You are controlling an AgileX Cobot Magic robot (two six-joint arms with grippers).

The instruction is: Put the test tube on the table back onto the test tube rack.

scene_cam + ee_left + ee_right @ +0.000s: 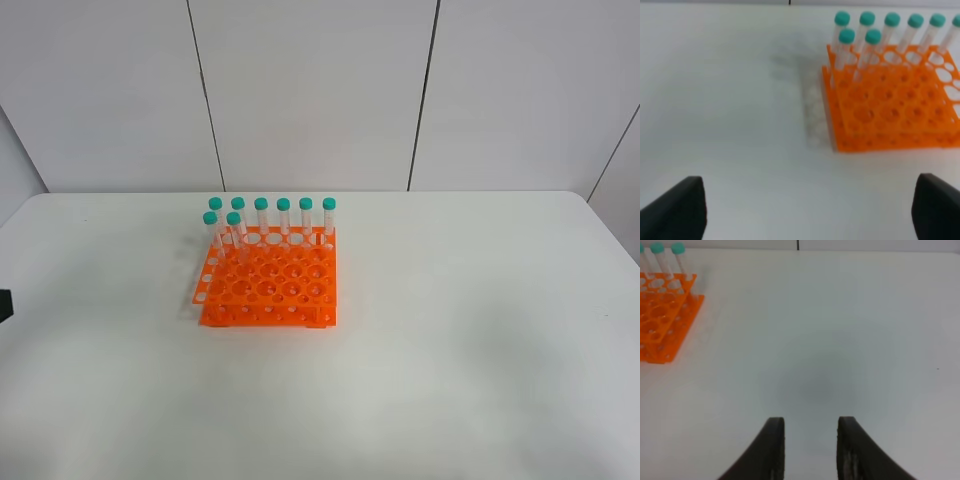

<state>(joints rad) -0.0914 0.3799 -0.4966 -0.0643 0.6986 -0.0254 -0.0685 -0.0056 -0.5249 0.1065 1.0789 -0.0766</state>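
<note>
**Eight capped tubes upright in rack; both grippers empty**

The orange test tube rack (268, 284) sits on the white table (470, 330), left of centre. Eight teal-capped tubes stand upright in it: six along the back row (272, 218), two in the second row (222, 232) at the left end. No tube is seen lying on the tabletop. Printing on the tubes is too blurred to read.

Left gripper (805, 207): fingers spread wide, nothing between them. Right gripper (811, 447): fingers parted by a narrow gap, holding nothing, well apart from the rack.
</note>
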